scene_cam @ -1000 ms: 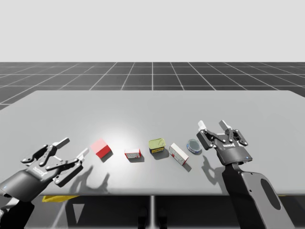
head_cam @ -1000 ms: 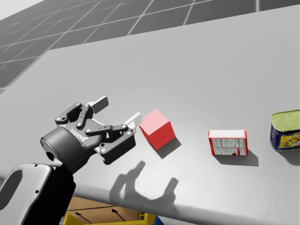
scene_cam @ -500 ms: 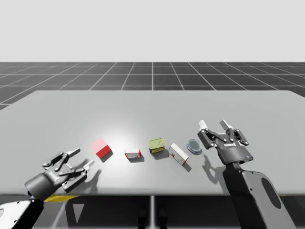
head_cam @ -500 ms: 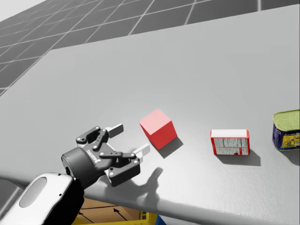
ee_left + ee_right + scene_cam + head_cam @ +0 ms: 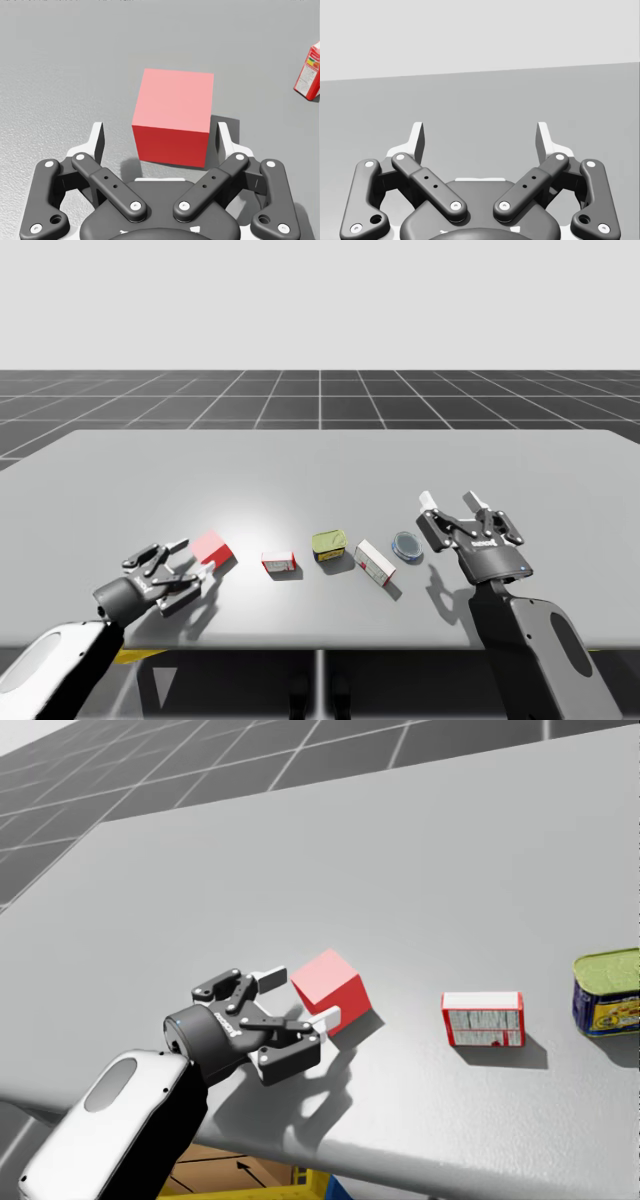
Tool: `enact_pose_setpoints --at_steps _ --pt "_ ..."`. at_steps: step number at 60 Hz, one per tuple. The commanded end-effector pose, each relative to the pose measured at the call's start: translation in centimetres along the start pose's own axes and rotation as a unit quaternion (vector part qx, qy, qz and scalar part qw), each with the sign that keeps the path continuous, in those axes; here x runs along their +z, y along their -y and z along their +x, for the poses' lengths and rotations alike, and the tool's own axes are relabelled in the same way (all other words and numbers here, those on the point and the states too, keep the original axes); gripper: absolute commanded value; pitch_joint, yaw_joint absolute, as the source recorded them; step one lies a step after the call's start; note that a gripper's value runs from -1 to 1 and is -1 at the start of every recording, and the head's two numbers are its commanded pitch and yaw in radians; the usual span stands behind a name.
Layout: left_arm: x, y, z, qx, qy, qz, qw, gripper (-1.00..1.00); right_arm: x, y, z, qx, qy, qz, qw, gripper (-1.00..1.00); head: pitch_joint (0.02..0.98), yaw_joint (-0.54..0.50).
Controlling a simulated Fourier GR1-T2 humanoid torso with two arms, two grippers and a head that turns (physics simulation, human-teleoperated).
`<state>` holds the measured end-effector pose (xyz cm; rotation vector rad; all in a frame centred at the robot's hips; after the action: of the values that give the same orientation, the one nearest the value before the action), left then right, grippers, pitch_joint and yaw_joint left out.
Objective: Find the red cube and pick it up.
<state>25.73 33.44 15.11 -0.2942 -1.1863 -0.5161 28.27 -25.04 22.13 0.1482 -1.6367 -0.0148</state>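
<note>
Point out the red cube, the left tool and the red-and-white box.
red cube (image 5: 172,115), left wrist view, top face.
left tool (image 5: 297,998), head view, midway between its fingertips.
red-and-white box (image 5: 483,1020), head view, broad upward face.

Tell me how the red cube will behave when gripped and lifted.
Likely stiff: the red cube has flat, crisp faces for the left gripper. Unlikely to roll, resting flat on the table. Its smooth sides might slip.

Grey table (image 5: 320,455) — red-white box (image 5: 278,562), green-topped can (image 5: 329,544), second box (image 5: 374,562), round tin (image 5: 405,544).
</note>
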Motion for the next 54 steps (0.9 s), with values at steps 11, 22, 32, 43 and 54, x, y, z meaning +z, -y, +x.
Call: enact_pose_setpoints --at_steps 11,22,32,43,54 --pt "-2.7 0.3 0.3 0.003 -0.004 -0.005 1.0 -1.0 0.0 0.2 0.1 -0.003 0.001 -0.002 1.0 -1.0 0.822 0.43" --pt "-3.2 0.1 -0.4 0.011 -0.019 -0.006 0.9997 -0.91 0.0 0.3 0.1 -0.003 0.0 -0.002 1.0 -1.0 0.815 0.43" --pt "-2.7 0.3 -1.5 0.003 -0.026 -0.013 0.9996 1.0 0.0 0.5 0.1 -0.002 0.001 -0.003 1.0 -1.0 0.789 0.43" --pt "-2.1 0.7 -2.0 -0.005 -0.027 -0.024 0.9993 1.0 -0.1 0.6 0.1 0.001 0.002 -0.003 1.0 -1.0 0.687 0.43" --pt "-2.2 1.3 -2.1 -0.018 -0.032 -0.037 0.9986 1.0 -0.1 0.7 0.1 0.005 0.003 -0.004 1.0 -1.0 0.538 0.45"
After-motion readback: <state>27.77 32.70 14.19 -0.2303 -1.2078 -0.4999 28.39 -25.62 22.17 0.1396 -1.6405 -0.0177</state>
